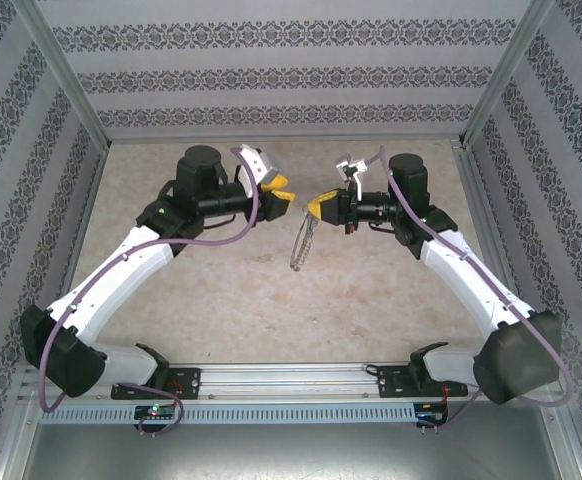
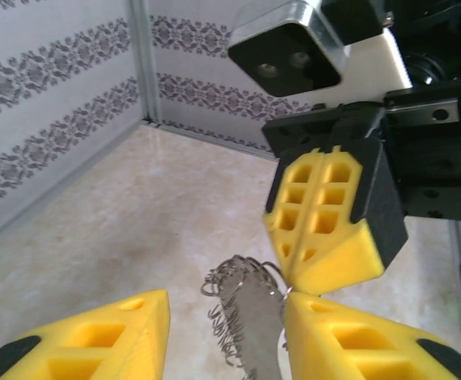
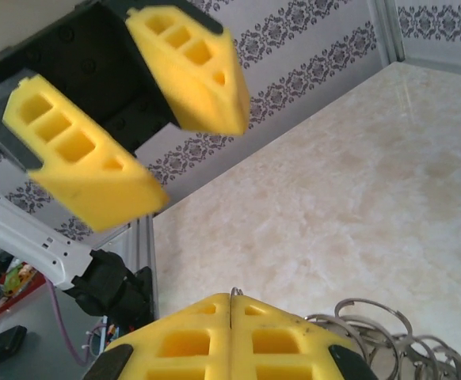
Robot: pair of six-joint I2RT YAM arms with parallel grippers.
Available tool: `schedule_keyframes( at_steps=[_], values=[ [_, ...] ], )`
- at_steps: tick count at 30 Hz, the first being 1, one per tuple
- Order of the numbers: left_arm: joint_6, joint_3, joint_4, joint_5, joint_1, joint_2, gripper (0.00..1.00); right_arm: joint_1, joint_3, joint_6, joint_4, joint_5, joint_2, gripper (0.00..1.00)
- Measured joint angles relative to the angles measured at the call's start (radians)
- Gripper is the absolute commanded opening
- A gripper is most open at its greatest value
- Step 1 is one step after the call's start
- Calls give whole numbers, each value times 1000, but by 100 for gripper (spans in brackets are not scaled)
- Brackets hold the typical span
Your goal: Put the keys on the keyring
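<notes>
- Top view: nearest the lens, the slotted rail (image 1: pixel 291 410) runs along the near edge of the table (image 1: pixel 371 310), with both arms bolted to it and reaching inward over the middle.
- The left gripper (image 1: pixel 283 198) and right gripper (image 1: pixel 316 210) face each other tip to tip, close but apart, raised above the tabletop.
- The keyring (image 1: pixel 301 248) hangs from the right gripper's yellow tips as a narrow silvery loop and dangles clear of the table.
- Left wrist view: the left gripper (image 2: pixel 226 301) has its own fingers (image 2: pixel 96 340) spread wide at the bottom edge, holding nothing.
- The keyring (image 2: pixel 242 317) hangs in the gap between them, nearer the right-hand finger, its fringe of small wire loops bunched together.
- The right gripper (image 2: pixel 302 273) comes down from above, fingers pressed together and pinching the top of the loop.
- Right wrist view: the right gripper (image 3: pixel 230 305) is clamped tight, and a thin wire pokes out at the seam.
- Coils of the keyring (image 3: pixel 389 340) show just beside those fingers, at the lower right.
- The left gripper (image 3: pixel 191 162) sits above, its jaws well apart, against the patterned wall (image 3: pixel 294 79).
</notes>
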Motion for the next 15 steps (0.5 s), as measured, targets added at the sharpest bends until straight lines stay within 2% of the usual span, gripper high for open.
schedule_keyframes(
  at_steps=[3,10,15],
  values=[
    [33,90,-65,19,46,43,50,-16,77,-47,-62,-20,39,0],
    [135,361,-311,135,114,212,51,-31,231,-151,-198,-55,126,0],
    [195,483,-448,203,116,317,51,-28,369,-287,-378,12,188,0]
  ],
)
